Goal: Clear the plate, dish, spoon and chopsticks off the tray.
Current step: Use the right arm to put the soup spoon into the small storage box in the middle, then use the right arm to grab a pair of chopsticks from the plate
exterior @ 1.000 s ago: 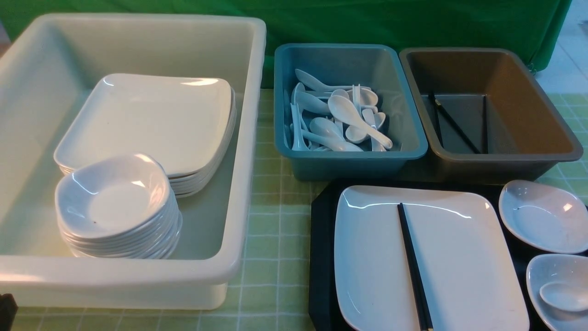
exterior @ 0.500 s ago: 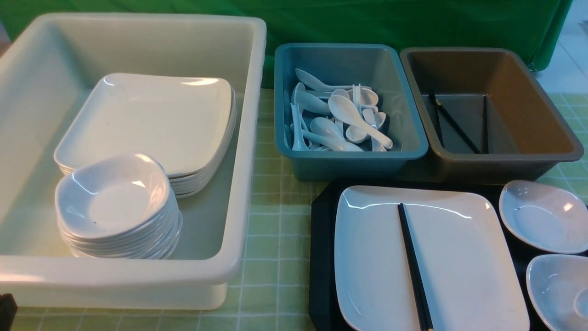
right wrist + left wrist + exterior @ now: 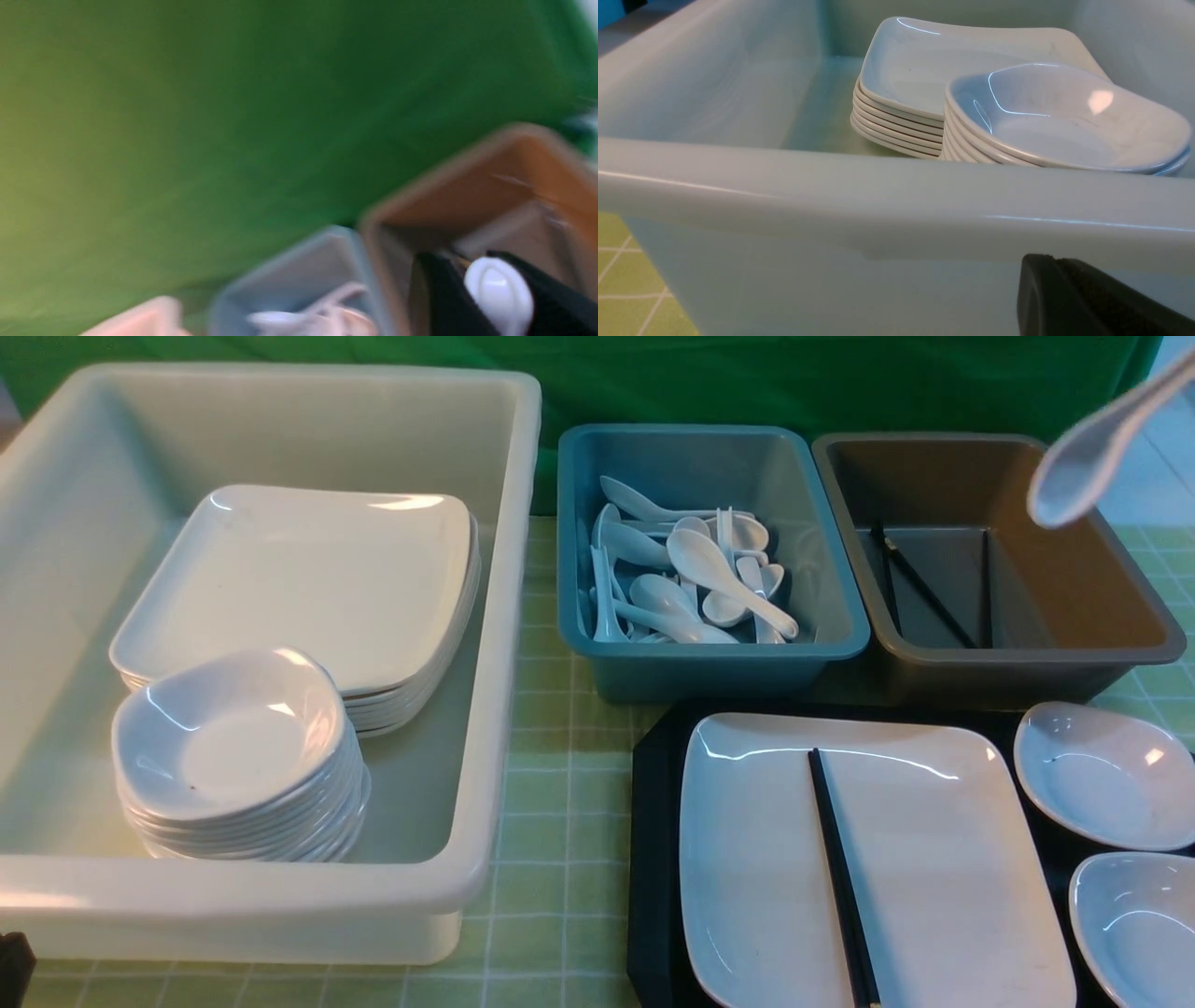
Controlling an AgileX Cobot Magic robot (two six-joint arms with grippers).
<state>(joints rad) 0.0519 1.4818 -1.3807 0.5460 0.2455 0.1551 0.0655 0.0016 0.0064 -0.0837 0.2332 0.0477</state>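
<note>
The small white shiny soup spoon (image 3: 1088, 462) is up in the air by the far right corner of the brown plastic bin (image 3: 1027, 658), tilted with its bowl end hanging low. The right arm's black fingers (image 3: 556, 303) pinch its short handle. So the step in hand looks like carrying the spoon away from the big black bumpy plastic tray (image 3: 658, 859). The teal plastic bin (image 3: 719, 658) just beside the brown one holds a heap of white spoons (image 3: 700, 579), so the next move likely calls for swinging the spoon across to the left until it hangs over that heap, then letting go low. The large flat white plate (image 3: 934, 859), the long thin black chopsticks (image 3: 840, 877) lying on it and two small deep white dishes (image 3: 1102, 775) wait on the tray. The left arm's fingers (image 3: 1073, 298) are pressed together, low beside the big pale tub (image 3: 878, 200) of stacked plates (image 3: 896, 116)
</note>
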